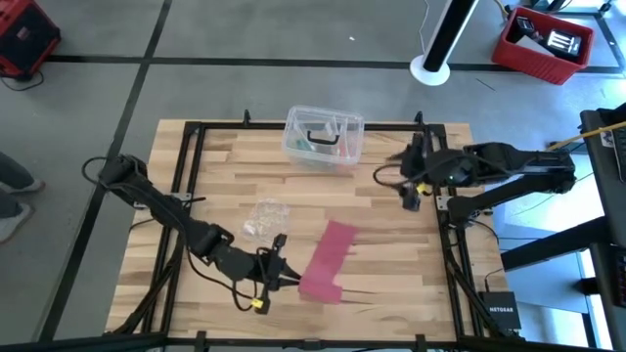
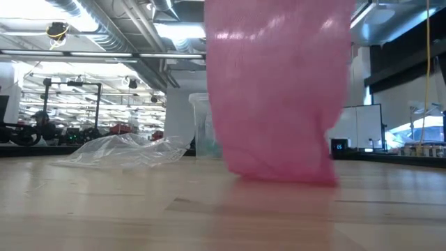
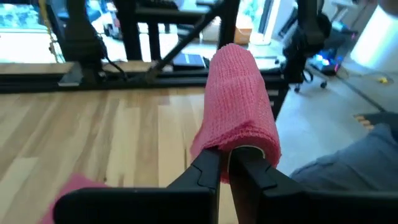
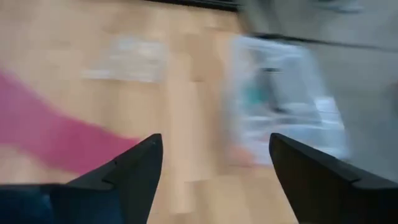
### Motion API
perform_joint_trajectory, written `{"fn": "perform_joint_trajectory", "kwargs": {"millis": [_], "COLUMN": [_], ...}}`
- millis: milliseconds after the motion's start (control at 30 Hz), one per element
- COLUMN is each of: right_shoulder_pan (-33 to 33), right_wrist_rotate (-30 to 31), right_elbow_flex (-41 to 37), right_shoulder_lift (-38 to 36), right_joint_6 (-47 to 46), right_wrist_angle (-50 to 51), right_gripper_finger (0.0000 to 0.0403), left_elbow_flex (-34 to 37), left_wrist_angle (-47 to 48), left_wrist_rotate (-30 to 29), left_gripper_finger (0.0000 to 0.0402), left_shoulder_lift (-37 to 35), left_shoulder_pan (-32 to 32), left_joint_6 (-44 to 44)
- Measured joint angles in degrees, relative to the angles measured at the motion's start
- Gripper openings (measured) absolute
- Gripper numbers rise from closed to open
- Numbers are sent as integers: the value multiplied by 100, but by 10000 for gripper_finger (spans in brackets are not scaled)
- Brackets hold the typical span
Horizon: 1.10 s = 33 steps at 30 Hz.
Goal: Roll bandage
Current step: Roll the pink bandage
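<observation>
Here the wooden table point(image 1: 225, 166) bears the bandage point(image 1: 326, 260), pinched in left jaws; right jaws spread.

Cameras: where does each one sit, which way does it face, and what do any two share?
High: above the table, looking down; both arms, left gripper at the bandage.
Low: table height, looking level; bandage close up, no arm.
Left wrist: past shut fingers pinching the bandage.
Right wrist: past open fingers toward table, blurred.
Shared: all show the bandage.
</observation>
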<state>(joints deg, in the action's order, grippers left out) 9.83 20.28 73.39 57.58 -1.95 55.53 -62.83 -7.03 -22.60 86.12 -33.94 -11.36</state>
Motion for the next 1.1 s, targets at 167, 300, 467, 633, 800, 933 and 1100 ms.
{"fn": "perform_joint_trajectory", "kwargs": {"millis": [167, 300, 467, 633, 800, 933, 1100], "right_shoulder_pan": [866, 1653, 2538, 3099, 3080, 2890, 2696], "right_wrist_rotate": [-364, 56, 1021, 1818, 1708, 1752, 1245], "right_elbow_flex": [-399, -1020, -1805, -2493, -2643, -2635, -2637], "right_shoulder_lift": [151, 142, 151, 185, 351, 608, 1019], "right_joint_6": [-725, -1145, -1344, -1120, -1074, -1072, -1164], "right_wrist_angle": [-290, -1045, -2253, -3755, -4231, -4567, -5091], "right_gripper_finger": [296, 295, 295, 295, 296, 296, 296], "left_elbow_flex": [0, -1, -2, 0, -1, 0, 0], "left_wrist_angle": [62, 101, 98, 3, 4, -16, -6], "left_wrist_rotate": [-29, -99, -491, -878, -979, -988, -1143], "left_gripper_finger": [13, 13, 13, 13, 13, 13, 13], "left_shoulder_lift": [-316, -405, -405, -405, -405, -405, -401], "left_shoulder_pan": [110, 179, 227, 250, 278, 298, 223], "left_joint_6": [-5, 139, 245, 252, 250, 259, 276]}}
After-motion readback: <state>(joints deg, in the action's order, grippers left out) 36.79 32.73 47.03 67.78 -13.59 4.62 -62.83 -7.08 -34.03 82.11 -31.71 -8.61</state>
